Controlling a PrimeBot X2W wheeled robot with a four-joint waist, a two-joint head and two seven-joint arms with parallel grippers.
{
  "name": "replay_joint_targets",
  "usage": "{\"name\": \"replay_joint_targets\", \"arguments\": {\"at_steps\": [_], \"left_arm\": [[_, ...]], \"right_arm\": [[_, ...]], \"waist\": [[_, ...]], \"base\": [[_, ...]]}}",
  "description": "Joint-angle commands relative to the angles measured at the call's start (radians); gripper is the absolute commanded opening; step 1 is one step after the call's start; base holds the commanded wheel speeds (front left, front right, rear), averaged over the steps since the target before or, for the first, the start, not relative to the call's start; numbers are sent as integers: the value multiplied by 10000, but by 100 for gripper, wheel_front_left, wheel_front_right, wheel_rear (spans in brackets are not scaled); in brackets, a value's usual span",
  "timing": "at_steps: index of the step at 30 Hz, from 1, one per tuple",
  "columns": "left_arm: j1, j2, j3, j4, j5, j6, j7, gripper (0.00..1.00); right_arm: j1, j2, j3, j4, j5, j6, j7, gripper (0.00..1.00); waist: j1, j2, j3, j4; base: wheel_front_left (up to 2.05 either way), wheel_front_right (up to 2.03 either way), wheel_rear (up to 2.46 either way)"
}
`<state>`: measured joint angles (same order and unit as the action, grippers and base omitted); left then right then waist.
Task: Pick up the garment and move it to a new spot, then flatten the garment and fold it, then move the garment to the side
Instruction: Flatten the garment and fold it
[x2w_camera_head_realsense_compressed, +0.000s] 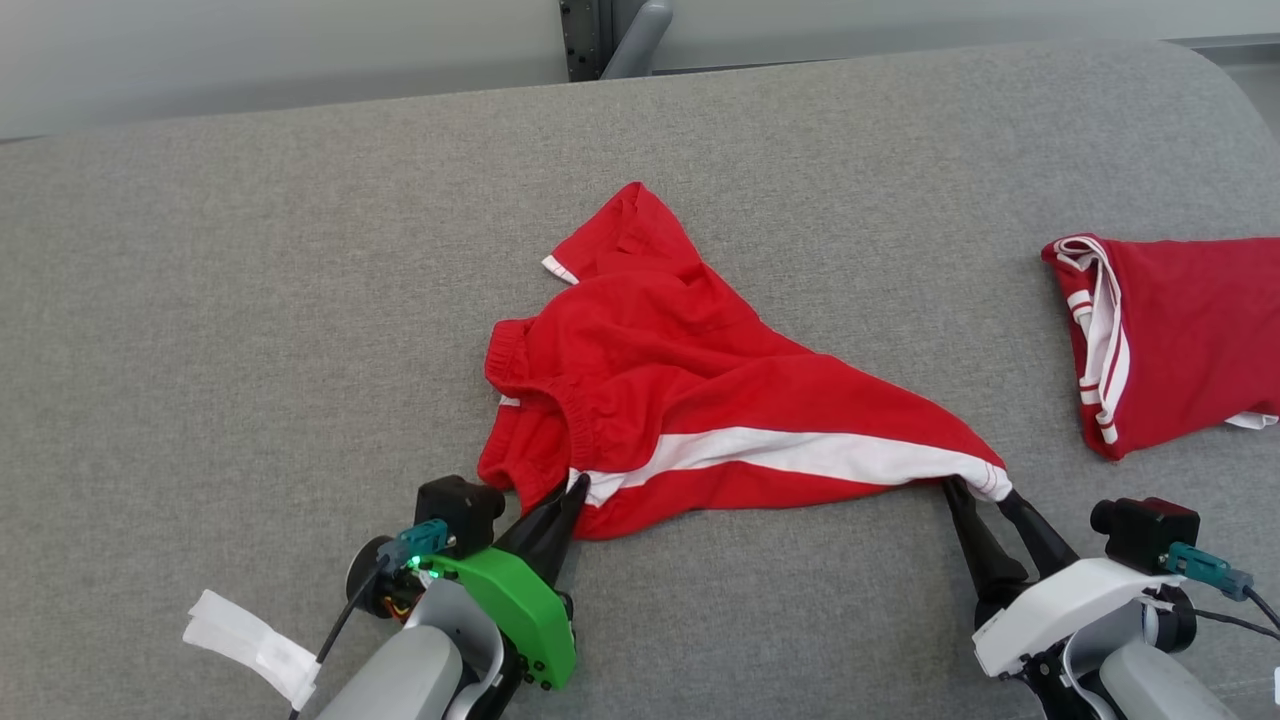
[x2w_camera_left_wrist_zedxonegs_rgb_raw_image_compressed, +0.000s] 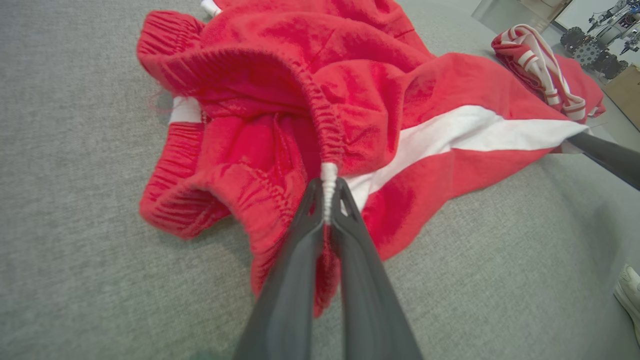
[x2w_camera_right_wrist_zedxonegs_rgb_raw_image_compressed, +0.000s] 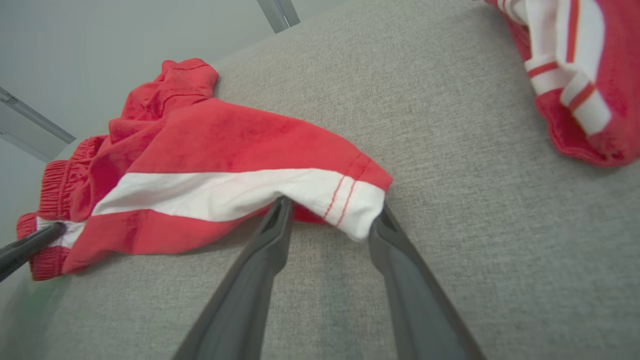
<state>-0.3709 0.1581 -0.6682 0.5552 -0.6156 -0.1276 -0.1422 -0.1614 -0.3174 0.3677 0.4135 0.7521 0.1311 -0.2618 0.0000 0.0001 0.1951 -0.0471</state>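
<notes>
Left gripper (x2w_camera_head_realsense_compressed: 570, 492) is clamped on the waistband of the red cotton shorts with a white side stripe (x2w_camera_head_realsense_compressed: 700, 390). Right gripper (x2w_camera_head_realsense_compressed: 985, 495) has its jaws apart, straddling the stripe's hem corner, not pinching it. The shorts lie mid grey fabric tabletop (x2w_camera_head_realsense_compressed: 300, 300), long axis running straight between the two grippers.

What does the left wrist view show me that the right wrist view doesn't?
Left wrist view: a close look at the left fingers pinched shut on the white seam of the elastic waistband, plus what looks like a pale shoe at the edge.
Right wrist view: the right fingers apart, straddling the white leg hem with its red stitching.
Shared: the red shorts with the white stripe, the second red garment and the grey surface.
</notes>
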Motion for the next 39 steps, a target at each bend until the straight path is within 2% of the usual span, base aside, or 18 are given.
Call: {"name": "replay_joint_targets", "arguments": {"at_steps": [1,2,3,4,5,7,18,24,28,33,36,39], "left_arm": [[-202,81,11,-4,-60,19,-32,0],[-211,85,9,-6,-65,25,-30,0],[-213,86,2,-8,-73,27,-30,0],[-212,86,-4,-9,-75,27,-27,0],[-212,87,-8,-7,-71,27,-29,0],[-215,93,-9,1,-96,30,-38,0],[-213,313,196,-183,-329,143,-131,0],[181,647,576,-1145,-712,214,-136,0],[557,1133,854,-2718,-1134,286,238,0],[674,2022,1358,-5748,-1799,535,1426,0],[-109,2687,1842,-7451,-2237,694,2538,0],[-1483,3315,2373,-8289,-2598,757,3727,0]], "right_arm": [[-90,-38,-47,-80,-81,-8,-37,71],[-85,-46,-60,-105,-76,-8,-37,67],[-77,-54,-68,-128,-65,-8,-37,49],[-73,-70,-82,-156,-70,-8,-36,43],[-70,-86,-82,-206,-66,-8,-36,31],[-66,-130,-79,-355,-71,-8,-35,0],[121,-602,-36,-1305,156,-8,-28,0],[386,-1194,-120,-2272,615,-8,437,0],[566,-1688,-579,-3430,1063,-8,934,0],[558,-2461,-1485,-5495,1740,-5,1947,0],[-118,-2888,-2157,-6498,2003,-5,2792,0],[-1250,-3122,-2538,-6825,2082,-3,3920,0]], "waist": [[0,-1,11,-17],[0,-1,15,-22],[0,-1,19,-25],[0,-1,22,-25],[0,-1,21,-25],[0,-1,15,-31],[0,-1,-49,-53],[0,-1,-105,-32],[0,-1,-144,2],[0,-1,73,194],[0,-1,424,354],[0,-1,910,526]], "base": [[0,0,0],[0,0,0],[0,0,0],[0,0,0],[0,0,0],[0,0,0],[0,0,0],[0,0,0],[0,0,0],[0,0,0],[0,0,0],[0,0,0]]}}
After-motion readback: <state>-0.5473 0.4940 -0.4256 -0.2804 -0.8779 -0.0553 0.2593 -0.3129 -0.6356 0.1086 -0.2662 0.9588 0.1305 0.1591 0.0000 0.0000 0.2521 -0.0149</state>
